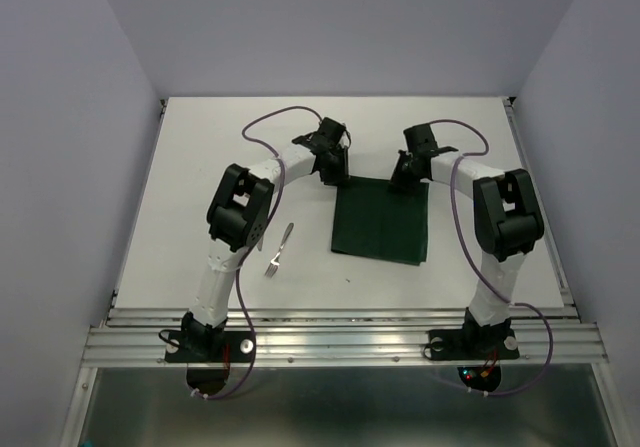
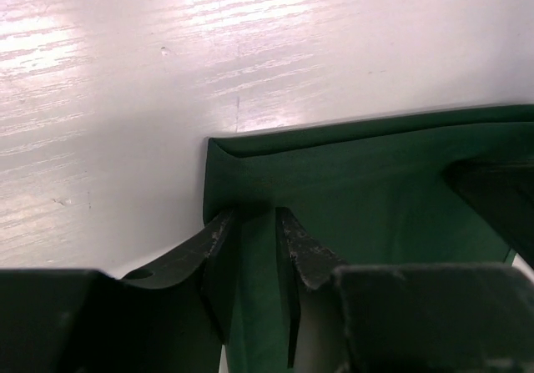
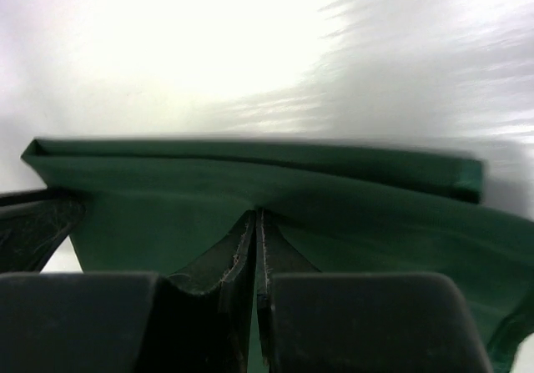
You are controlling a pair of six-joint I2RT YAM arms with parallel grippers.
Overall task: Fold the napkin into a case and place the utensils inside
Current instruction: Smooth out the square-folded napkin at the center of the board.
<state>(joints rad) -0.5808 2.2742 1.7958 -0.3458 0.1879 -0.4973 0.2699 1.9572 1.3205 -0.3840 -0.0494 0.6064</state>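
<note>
At table centre lies the napkin (image 1: 382, 222), dark green and doubled over. The right gripper (image 3: 255, 221) is shut over the cloth near its far edge. The left gripper (image 2: 257, 223) straddles the 11 o'clock corner, jaws part-way apart, possibly not yet biting. Light and limp, creasing easily, it is best taken by its corners. At its 9 o'clock lies the fork (image 1: 276, 251).

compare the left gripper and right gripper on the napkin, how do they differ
Opening: the left gripper has its jaws apart, with green cloth showing in the gap; the right gripper is pressed shut, its tips over the napkin.
Position: the left gripper is by the napkin's far left corner; the right gripper is toward the right end of that far edge.
Shared: both are black and both are at the napkin's folded far edge.
</note>
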